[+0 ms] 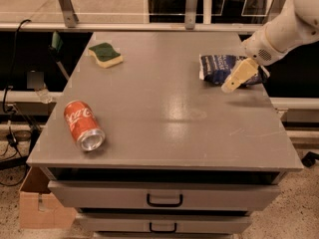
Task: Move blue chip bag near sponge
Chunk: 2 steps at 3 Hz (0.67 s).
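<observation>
The blue chip bag (222,68), dark navy with white lettering, lies flat on the grey table (164,118) at its right rear. The sponge (105,54), green on top and pale yellow below, lies at the left rear of the table, far from the bag. My gripper (235,80) comes in from the upper right on a white arm. Its tan tip hangs over the bag's right front part and covers part of it.
A red soda can (82,125) lies on its side at the table's front left. Drawers with dark handles (164,200) sit under the tabletop. A cardboard box (37,203) stands on the floor at lower left. Metal posts (191,6) rise behind the table.
</observation>
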Tool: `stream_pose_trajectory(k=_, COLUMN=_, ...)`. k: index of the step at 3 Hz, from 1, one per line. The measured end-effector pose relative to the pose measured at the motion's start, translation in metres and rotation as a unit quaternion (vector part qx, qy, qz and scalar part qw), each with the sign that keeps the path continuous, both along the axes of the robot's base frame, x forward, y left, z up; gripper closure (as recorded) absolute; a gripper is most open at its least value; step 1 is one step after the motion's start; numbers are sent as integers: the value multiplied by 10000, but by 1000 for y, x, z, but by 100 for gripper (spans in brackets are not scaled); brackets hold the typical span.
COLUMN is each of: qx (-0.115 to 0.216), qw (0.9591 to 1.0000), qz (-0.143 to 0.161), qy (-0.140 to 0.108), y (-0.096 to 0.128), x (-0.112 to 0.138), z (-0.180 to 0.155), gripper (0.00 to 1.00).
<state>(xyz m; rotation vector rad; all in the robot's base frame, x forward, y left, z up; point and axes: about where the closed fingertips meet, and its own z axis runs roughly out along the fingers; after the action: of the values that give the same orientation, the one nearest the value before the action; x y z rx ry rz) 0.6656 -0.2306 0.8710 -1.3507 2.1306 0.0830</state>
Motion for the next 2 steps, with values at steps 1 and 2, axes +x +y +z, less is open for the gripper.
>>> stream_pose_trajectory(k=1, qx=207, qw=9993, qz=-221, qy=233, y=4, x=20, z=-19, gripper=23)
stream_pose_trajectory(k=2, qx=334, qw=9977, qz=-406, qy=420, y=3, x=31, z=-27, gripper=46)
